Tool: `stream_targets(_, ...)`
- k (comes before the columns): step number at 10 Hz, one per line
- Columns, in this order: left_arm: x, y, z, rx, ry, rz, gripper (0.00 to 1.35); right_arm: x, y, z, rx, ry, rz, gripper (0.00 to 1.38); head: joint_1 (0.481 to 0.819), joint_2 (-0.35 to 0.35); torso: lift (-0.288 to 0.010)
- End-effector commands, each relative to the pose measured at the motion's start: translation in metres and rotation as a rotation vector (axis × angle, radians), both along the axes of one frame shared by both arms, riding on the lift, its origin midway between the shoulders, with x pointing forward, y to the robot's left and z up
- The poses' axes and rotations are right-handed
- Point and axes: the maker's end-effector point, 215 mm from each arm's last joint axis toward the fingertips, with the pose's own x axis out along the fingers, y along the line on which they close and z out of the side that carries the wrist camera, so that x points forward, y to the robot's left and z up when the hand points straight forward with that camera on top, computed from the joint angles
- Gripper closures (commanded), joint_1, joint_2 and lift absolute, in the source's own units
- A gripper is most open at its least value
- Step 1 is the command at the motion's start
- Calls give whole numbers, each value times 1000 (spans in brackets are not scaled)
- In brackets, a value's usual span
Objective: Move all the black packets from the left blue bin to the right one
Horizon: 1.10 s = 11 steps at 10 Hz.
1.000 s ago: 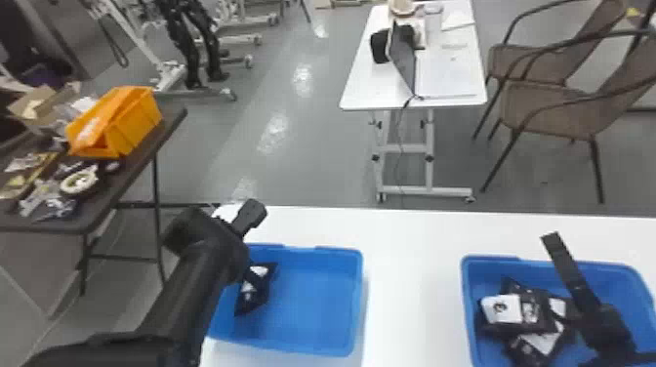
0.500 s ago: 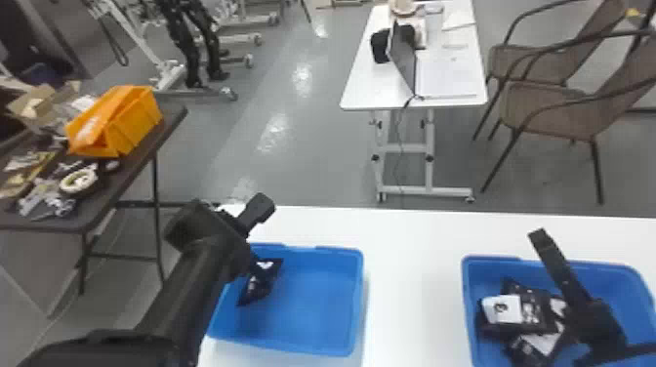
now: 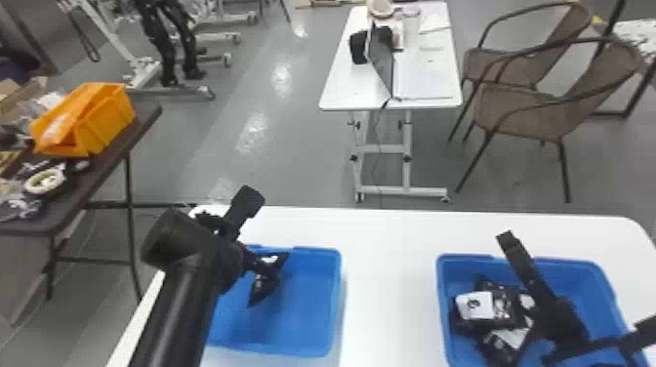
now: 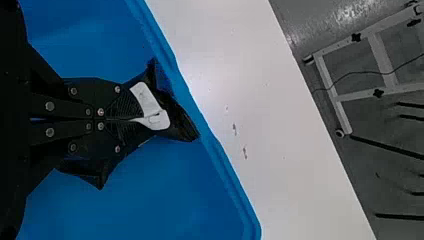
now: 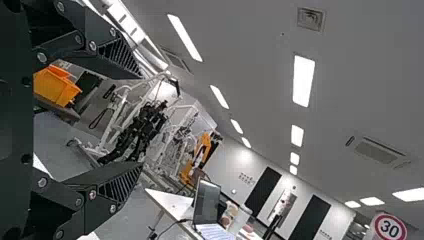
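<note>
Holding right gripper [image 5: 141,121] nearly still, part open; pinching black packet [image 4: 181,120] in left gripper [image 4: 129,120]. Lift clear of bin rim [image 4: 221,156] before crossing.

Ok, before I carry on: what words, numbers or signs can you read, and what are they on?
"30": on the round, red-ringed sign.
White label on a packet in the right blue bin: one dark mark, too blurred to read.
White patch on the packet in the left blue bin: no readable text.
Far wall marks: too small to read.
</note>
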Motion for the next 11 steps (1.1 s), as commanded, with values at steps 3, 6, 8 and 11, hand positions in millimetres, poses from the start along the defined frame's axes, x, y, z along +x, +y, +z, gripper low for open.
stream_targets(3, -17, -51, 38, -180, -78, 39, 1214, -3, 7, -7, -15, 30, 14, 437, 695, 133, 0)
stream_targets(6, 8, -132, 97, -559, -335, 29, 1214, -4, 15, -9, -69, 38, 36, 435, 695, 90, 0)
stream_targets(8, 30, -175, 140, -693, -460, -5, 1214, 0, 27, -3, -122, 22, 65, 437, 695, 37, 0)
stream_targets(11, 51, -230, 190, -889, -521, -52, 1214, 16, 36, 26, -350, -43, 68, 432, 695, -13, 0)
